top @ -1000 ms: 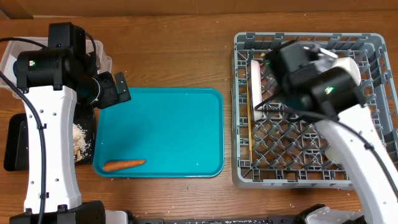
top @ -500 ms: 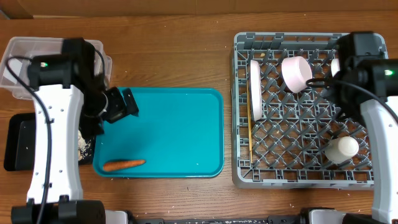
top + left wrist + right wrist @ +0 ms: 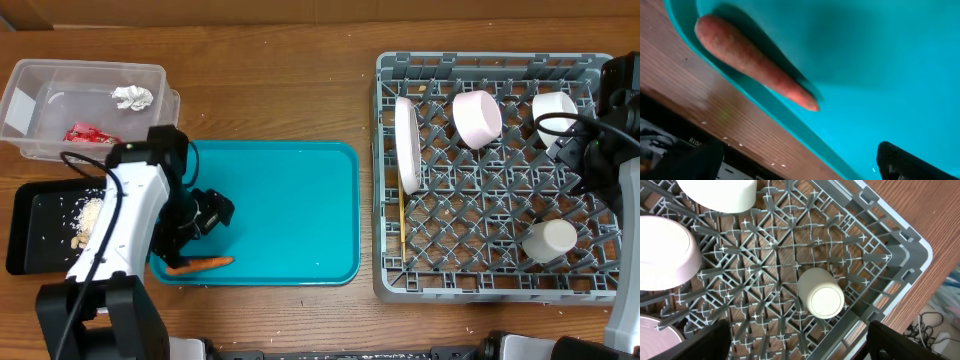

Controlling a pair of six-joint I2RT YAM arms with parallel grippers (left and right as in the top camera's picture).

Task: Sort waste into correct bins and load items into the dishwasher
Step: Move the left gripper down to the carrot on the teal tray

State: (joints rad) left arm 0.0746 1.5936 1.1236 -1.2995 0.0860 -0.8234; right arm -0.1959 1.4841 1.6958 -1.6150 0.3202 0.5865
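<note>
A: Carrot (image 3: 198, 265) location?
B: Front-left corner of the tray (image 3: 300, 200), long axis along the front rim, thin tip pointing right.
A: Nearest arm?
B: Left. The left tool (image 3: 210, 213) hovers just beside the carrot on its far side, fingers spread, empty. It likely needs to close across that axis. The right tool (image 3: 799, 330) is released and well apart, over the rack (image 3: 480, 62).

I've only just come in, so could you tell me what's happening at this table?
The left pincer hovers over the teal tray, close to the carrot, the only thing on it. The foil ball and red packet lie in the clear tub; rice and scraps in the black tray. The plate, bowls, cup and chopsticks sit in the grey rack.
</note>
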